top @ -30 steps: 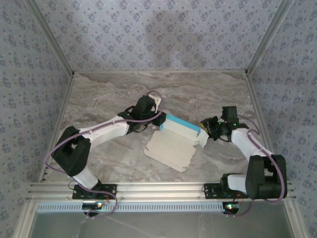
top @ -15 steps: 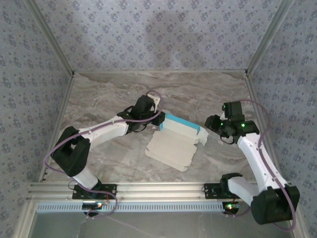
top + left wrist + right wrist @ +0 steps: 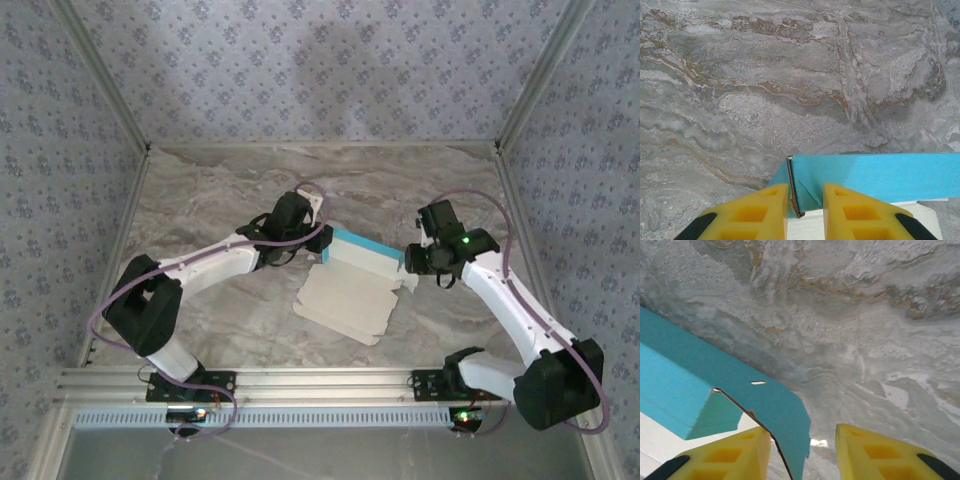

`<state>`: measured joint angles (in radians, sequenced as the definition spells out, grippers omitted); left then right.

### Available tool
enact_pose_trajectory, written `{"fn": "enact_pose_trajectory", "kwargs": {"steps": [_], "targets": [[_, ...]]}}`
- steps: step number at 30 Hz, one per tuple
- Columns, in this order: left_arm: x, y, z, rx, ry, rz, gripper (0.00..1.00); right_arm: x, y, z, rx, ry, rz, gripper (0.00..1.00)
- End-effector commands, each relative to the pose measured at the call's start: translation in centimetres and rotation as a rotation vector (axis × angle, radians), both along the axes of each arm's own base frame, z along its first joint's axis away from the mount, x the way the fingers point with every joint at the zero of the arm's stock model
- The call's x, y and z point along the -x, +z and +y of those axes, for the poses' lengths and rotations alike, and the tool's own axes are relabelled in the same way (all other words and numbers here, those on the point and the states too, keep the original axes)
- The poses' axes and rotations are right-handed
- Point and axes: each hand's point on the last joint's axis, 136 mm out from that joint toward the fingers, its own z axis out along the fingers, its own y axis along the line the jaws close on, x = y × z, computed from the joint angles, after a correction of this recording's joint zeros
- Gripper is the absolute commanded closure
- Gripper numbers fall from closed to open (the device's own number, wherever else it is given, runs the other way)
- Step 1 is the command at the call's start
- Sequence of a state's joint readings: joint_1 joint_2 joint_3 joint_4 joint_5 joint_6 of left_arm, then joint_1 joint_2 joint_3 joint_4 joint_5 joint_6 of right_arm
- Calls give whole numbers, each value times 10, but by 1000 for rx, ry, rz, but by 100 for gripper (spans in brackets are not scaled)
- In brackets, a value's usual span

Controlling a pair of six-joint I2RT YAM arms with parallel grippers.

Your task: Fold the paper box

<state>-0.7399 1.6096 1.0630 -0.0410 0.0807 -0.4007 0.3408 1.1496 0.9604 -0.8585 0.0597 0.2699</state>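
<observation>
Mid-fold on the marble counter (image 3: 230, 190), left fingers (image 3: 752, 212) pinch the paper box (image 3: 345, 295) by its raised blue wall (image 3: 880, 175) while right fingers (image 3: 875, 450), apart, straddle the end flap (image 3: 782, 410), which probably needs tucking inward next.

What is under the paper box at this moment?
The paper box lies on the marble table, which shows round its edges. Nothing sticks out from beneath; the patch under its beige panel is covered, so anything there cannot be seen.

Jaws grip the paper box (image 3: 880, 175) corner (blue side showing) on marble table (image 3: 790, 75).
</observation>
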Motion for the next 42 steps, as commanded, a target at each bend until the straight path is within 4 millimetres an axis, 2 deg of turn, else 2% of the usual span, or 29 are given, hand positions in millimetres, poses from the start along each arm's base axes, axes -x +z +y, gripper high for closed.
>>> {"fn": "enact_pose_trajectory", "kwargs": {"steps": [1,3,7,14,17,21,26,30,37,42], "targets": [[3,-1,11,-25,15,5,77,-3,3,-3,50,37,3,62],[3,1,11,-20,16,1,77,-2,-6,5,18,62,42,65],[3,4,10,-5,17,-1,77,-1,-15,25,-84,82,98,79],[8,16,11,36,14,-20,78,-26,-10,31,-276,-153,44,97],[10,19,12,45,14,-26,78,-36,-10,33,-383,-264,20,100],[11,16,12,51,14,-25,78,-60,1,34,-499,-383,-56,100],[10,7,10,54,11,-7,78,-76,0,58,-602,-362,-12,100],[7,1,9,60,17,9,78,-79,-6,74,-646,-309,34,93],[-2,-7,19,40,54,26,78,-79,-10,70,-661,-179,57,75],[-6,-11,24,21,62,25,78,-72,8,77,-625,17,36,62]]}}
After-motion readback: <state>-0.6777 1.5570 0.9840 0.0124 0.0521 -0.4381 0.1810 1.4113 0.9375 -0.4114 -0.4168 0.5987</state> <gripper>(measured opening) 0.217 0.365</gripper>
